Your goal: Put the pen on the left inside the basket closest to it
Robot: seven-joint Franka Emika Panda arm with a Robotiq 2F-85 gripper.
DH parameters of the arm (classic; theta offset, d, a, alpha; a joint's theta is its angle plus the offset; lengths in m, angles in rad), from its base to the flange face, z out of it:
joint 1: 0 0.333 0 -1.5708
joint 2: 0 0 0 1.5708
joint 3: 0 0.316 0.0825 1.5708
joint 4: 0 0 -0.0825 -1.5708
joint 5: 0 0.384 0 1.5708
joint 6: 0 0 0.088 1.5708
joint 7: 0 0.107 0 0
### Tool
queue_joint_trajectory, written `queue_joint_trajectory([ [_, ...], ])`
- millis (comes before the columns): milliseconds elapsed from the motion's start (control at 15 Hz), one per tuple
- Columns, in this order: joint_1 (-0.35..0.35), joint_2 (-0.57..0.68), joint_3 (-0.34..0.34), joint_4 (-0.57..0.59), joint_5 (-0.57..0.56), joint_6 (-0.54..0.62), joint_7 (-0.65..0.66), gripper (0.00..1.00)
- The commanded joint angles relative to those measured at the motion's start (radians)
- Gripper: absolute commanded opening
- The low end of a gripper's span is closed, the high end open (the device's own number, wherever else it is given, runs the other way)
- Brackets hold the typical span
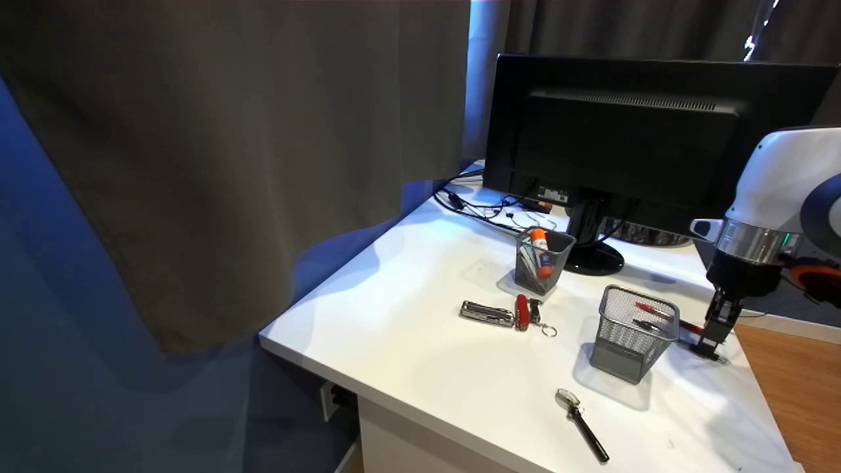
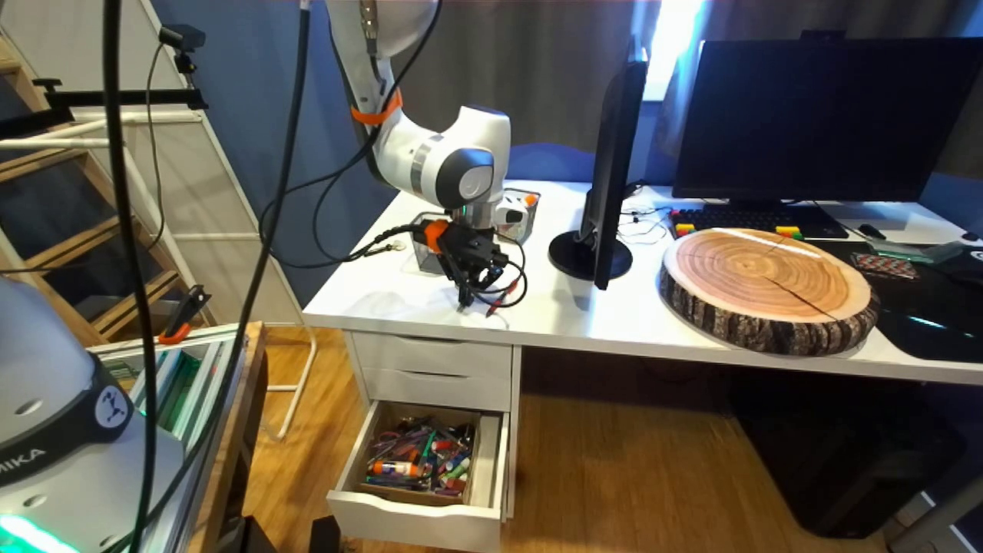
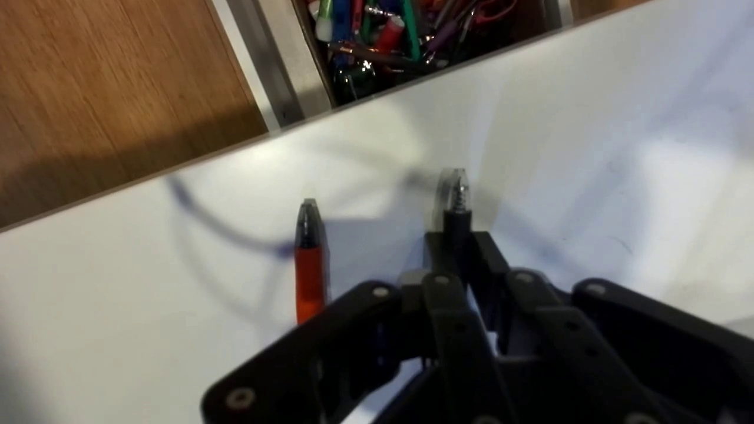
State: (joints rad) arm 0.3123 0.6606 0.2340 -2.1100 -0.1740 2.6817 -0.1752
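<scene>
The red pen [image 3: 309, 282] lies on the white desk, left of my gripper in the wrist view. It also shows in both exterior views [image 1: 691, 327] [image 2: 493, 308]. My gripper [image 3: 462, 250] is shut on a black pen with a clear tip [image 3: 457, 221], low at the desk. I cannot tell whether this pen touches the desk. The grey wire-mesh basket [image 1: 631, 335] stands upright beside the gripper [image 1: 709, 351] in an exterior view, with both pens partly seen through its mesh. In an exterior view the arm partly covers the basket [image 2: 425, 259].
A second mesh basket [image 1: 529, 279] holds a glue stick and other items. A multitool [image 1: 487, 314], a red pocket knife [image 1: 522, 313] and a magnifier [image 1: 585, 427] lie on the desk. A monitor [image 1: 624, 151] stands behind. An open drawer [image 2: 418, 516] is below the desk edge.
</scene>
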Motion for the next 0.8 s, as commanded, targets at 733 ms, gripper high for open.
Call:
queue_joint_trajectory([
  [733,0.001,-0.218,0.011,-0.081,-0.047,-0.010,-0.022,0.06],
])
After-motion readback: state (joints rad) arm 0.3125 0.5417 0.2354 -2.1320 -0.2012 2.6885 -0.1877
